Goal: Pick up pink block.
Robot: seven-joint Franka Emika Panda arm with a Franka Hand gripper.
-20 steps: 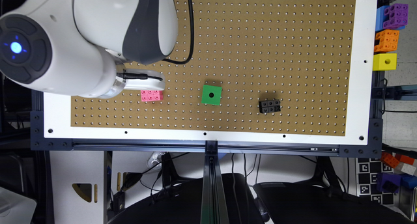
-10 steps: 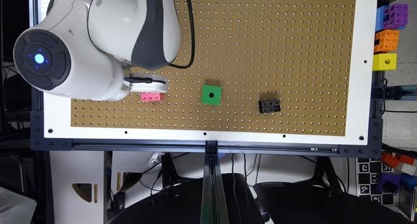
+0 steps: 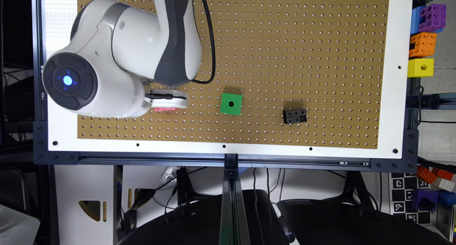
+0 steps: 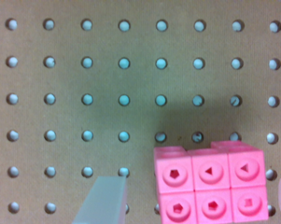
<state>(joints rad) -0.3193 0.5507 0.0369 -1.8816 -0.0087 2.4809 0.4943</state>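
Tool (image 4: 189, 196): spread, straddling the pink block (image 4: 209, 183), not pinching.
Pink block: flat on the pegboard surface (image 3: 285, 42).
Advice: I'd centre, descend, then squeeze.

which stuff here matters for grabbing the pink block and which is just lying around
Belongs to the job:
- small bright pink plastic brick with round studs
- gripper, open around the brick

Just lying about:
- green cube with one hole
- black holed brick
- purple, orange and yellow blocks off the brown pegboard

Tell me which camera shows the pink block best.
The wrist view: the pink block fills the foreground, its six holes clear. The exterior view shows just a pink sliver beneath the gripper.
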